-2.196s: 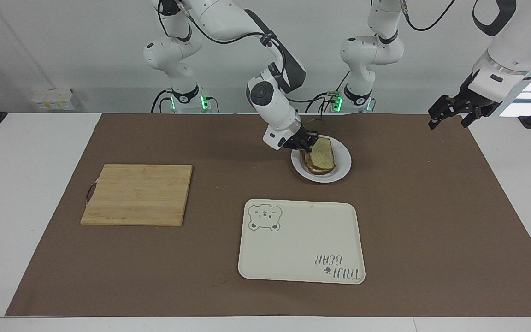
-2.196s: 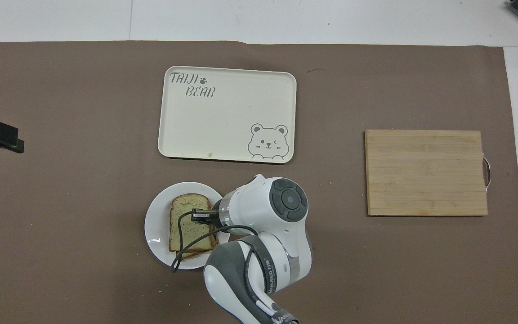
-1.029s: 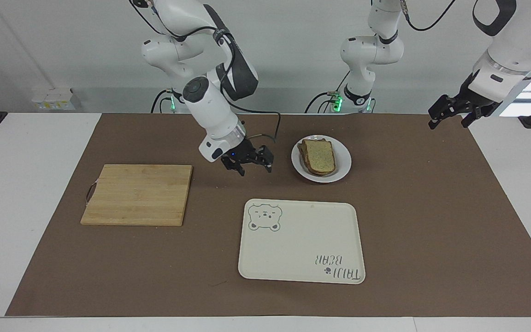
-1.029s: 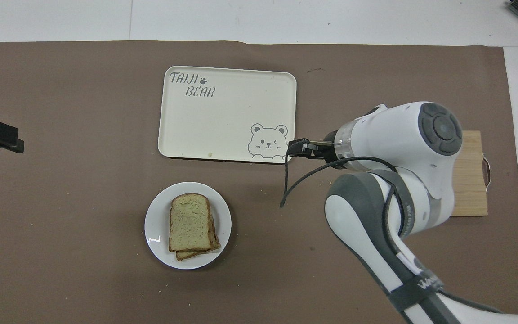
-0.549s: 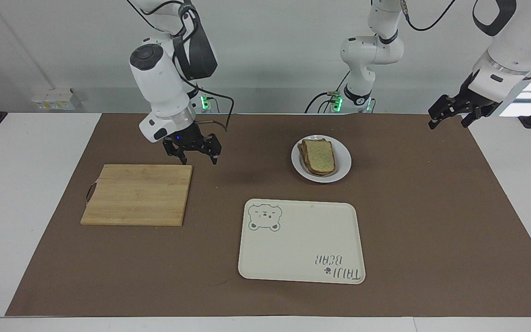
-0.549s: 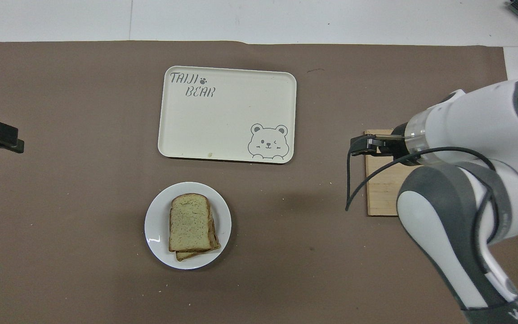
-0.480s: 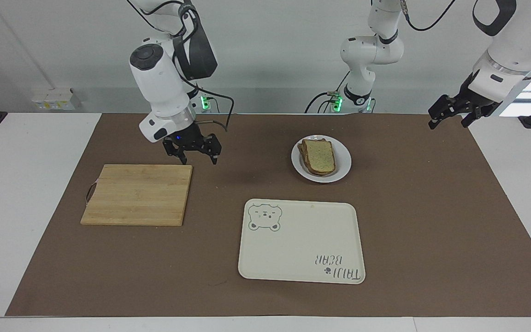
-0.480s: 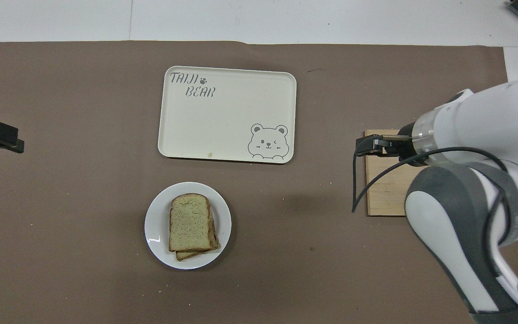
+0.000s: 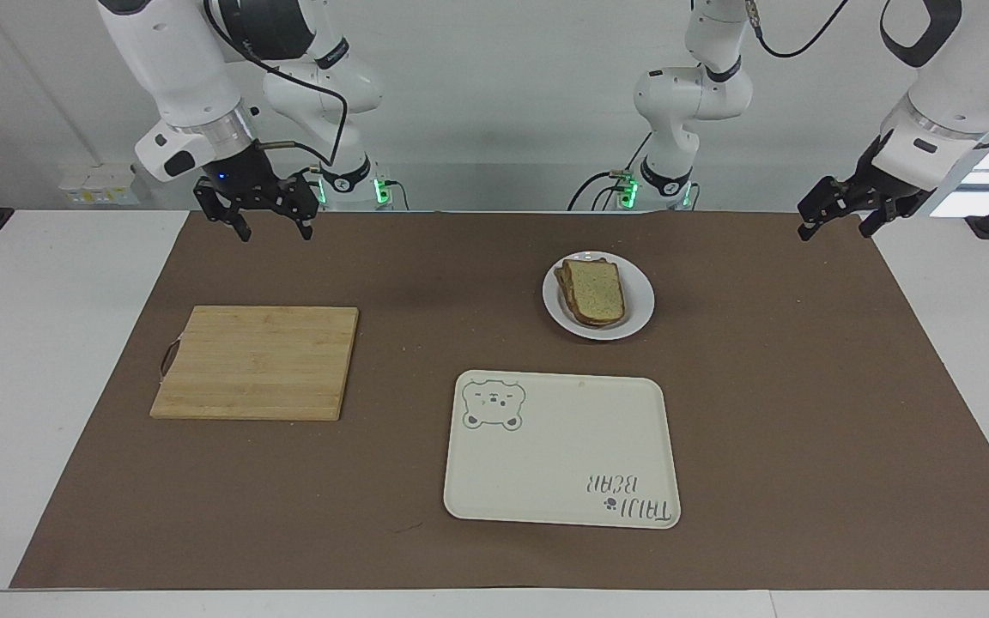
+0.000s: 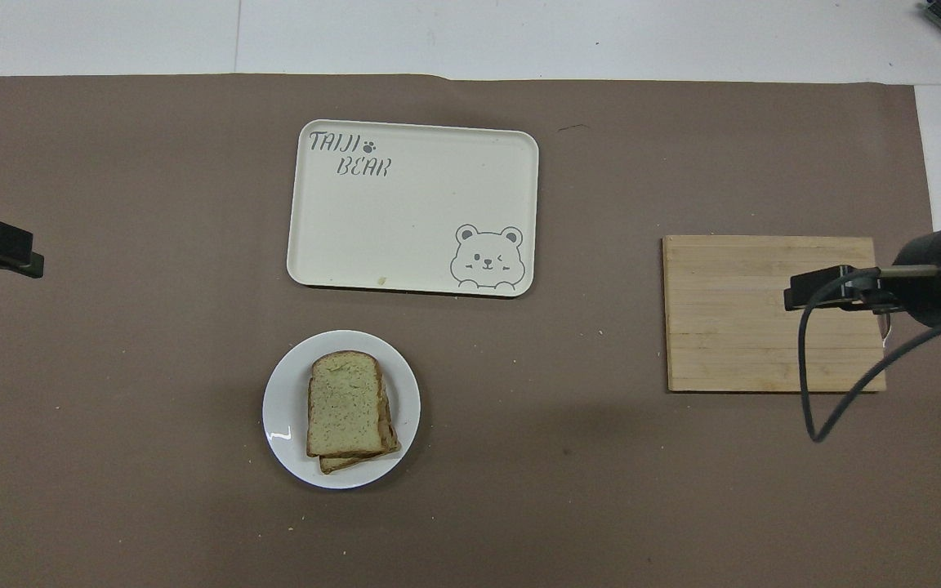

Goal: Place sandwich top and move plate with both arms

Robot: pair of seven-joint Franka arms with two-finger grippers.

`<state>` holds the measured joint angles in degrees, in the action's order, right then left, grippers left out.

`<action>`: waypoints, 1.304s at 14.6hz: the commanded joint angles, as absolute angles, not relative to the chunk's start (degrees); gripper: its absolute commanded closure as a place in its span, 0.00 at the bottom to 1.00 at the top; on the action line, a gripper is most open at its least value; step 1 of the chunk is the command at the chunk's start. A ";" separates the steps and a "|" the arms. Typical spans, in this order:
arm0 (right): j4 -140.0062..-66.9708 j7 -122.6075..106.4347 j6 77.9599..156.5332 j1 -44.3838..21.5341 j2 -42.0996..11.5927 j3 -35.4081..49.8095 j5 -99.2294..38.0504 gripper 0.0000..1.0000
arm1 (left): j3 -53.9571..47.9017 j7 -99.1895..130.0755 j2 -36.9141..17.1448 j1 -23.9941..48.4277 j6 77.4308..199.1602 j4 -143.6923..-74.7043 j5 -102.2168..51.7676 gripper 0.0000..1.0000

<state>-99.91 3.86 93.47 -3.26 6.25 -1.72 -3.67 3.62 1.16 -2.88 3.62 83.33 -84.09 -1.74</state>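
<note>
We see the right gripper (image 9: 261, 216) raised high at the right arm's end of the table, over the brown mat (image 9: 803, 412), its wrist pointing straight down and its two fingers spread apart, holding nothing. The cutting board (image 9: 256, 362) lies on the mat below it. The left gripper (image 9: 834, 219) hangs over the middle of the mat's side at the left arm's end, tilted downward, fingers parted and empty. The sandwich top (image 9: 597, 287) lies on another slice on the plate (image 9: 639, 311). The plate sits on the mat, nearer to the robots than the tray (image 9: 559, 446), close beside it but not touching.
</note>
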 commanded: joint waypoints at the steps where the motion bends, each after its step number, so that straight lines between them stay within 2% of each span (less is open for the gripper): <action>1: -98.44 1.76 90.18 -1.32 7.29 -1.14 -2.37 0.00 | 3.08 1.23 -1.93 2.81 82.79 -84.55 -2.46 0.00; 4: -91.17 1.67 83.69 0.43 5.98 -0.88 -1.15 0.00 | 3.08 1.40 -2.02 2.90 83.67 -84.46 -2.46 0.00; 7: -91.49 -0.09 83.67 1.41 5.97 -0.97 -0.62 0.00 | 3.08 1.58 -0.80 2.81 83.58 -86.12 -3.95 0.00; 9: -91.76 -0.44 84.11 1.41 6.06 -0.88 -0.88 0.00 | 3.16 1.15 1.13 2.81 86.38 -90.59 -4.92 0.00; 14: -92.63 -5.01 86.74 1.32 6.06 -0.79 -0.62 0.00 | 3.08 -3.93 7.55 3.34 97.53 -106.84 -9.92 0.00; 19: -92.81 -4.83 86.84 1.41 6.15 -0.70 -0.97 0.00 | 3.16 -13.69 8.79 2.90 103.53 -117.14 -20.63 0.00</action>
<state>-92.50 -3.07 86.01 0.39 6.09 -1.44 -1.79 3.32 -9.64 6.02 3.56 100.41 -111.39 -16.63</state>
